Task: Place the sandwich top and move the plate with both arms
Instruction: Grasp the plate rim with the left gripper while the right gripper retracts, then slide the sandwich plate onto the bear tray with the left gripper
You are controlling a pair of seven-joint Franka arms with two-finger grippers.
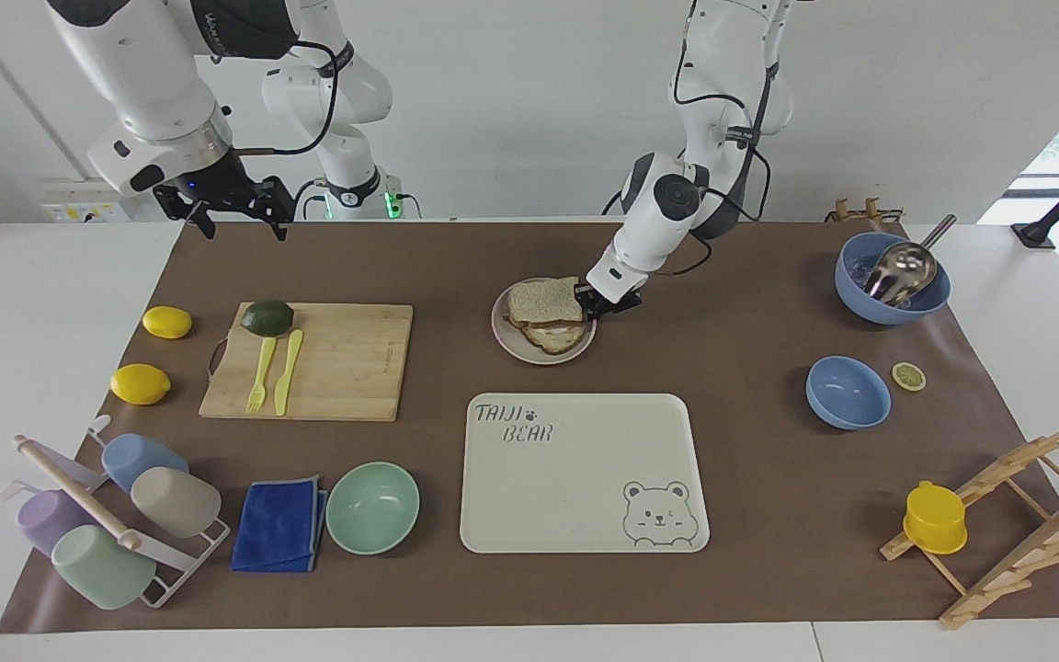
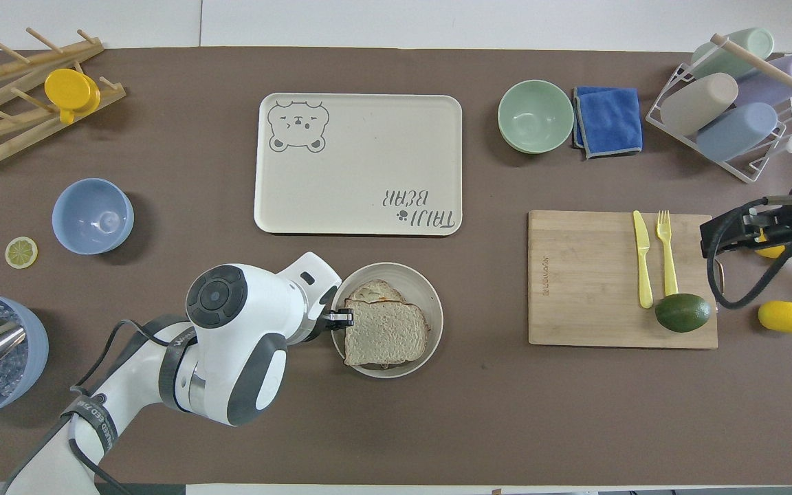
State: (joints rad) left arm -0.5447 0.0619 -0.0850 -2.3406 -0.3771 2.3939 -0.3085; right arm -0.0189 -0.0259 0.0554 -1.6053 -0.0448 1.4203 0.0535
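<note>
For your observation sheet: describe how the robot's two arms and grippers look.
Both arms, the left arm and the right arm, are glossy white jointed tubes with dark joint caps, grey lettering and looping black cables. Each ends in a black two-fingered gripper: left gripper, right gripper.

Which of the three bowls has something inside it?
The larger blue bowl at the left arm's end, the one nearest the robots: a metal scoop sits in it. The smaller blue bowl and the mint-green bowl hold nothing.
</note>
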